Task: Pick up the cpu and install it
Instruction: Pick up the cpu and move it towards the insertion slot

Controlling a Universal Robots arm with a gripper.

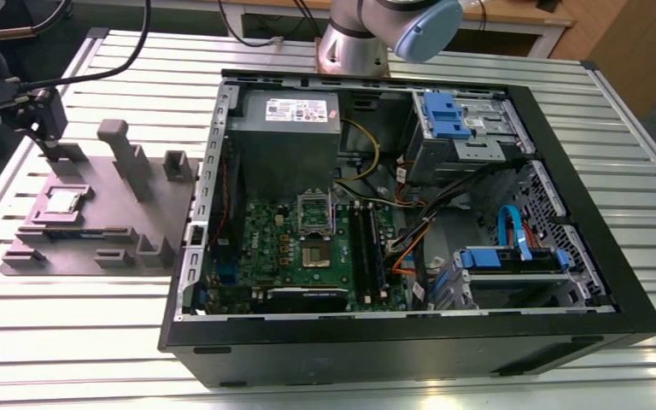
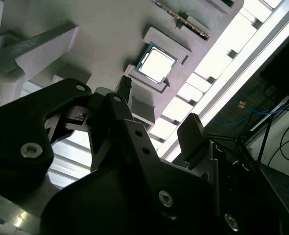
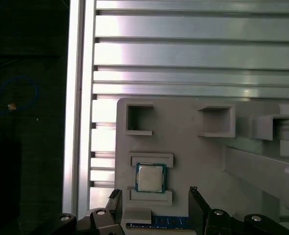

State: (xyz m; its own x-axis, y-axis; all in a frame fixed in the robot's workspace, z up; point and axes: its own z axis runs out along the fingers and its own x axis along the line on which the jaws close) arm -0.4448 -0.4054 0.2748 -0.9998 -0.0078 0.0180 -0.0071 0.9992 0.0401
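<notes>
- Exterior view: an open computer case (image 1: 419, 342) is seen lying on a slatted metal table (image 1: 78, 342). Just beside the case, a grey holder block (image 1: 100, 231) is set. The cpu (image 1: 64, 202) is seated flat in a recess near the block's edge farthest from the case. The gripper (image 1: 45, 128) is held above the block's far corner, clear of the chip.
- Second wrist view: the cpu (image 2: 157, 63) is seen beyond two dark fingers (image 2: 192, 129). The jaws are spread wide and nothing is held between them.
- First wrist view: the cpu (image 3: 150, 177) is bracketed by two raised ledges, with its other two sides left bare. The gripper (image 3: 155, 192) is lined up roughly centred on it. The approach is judged best served if the chip is kept midway between the fingers, the bare sides are taken evenly and level, and the memory stick (image 3: 159, 224) near the recess is not touched.
</notes>
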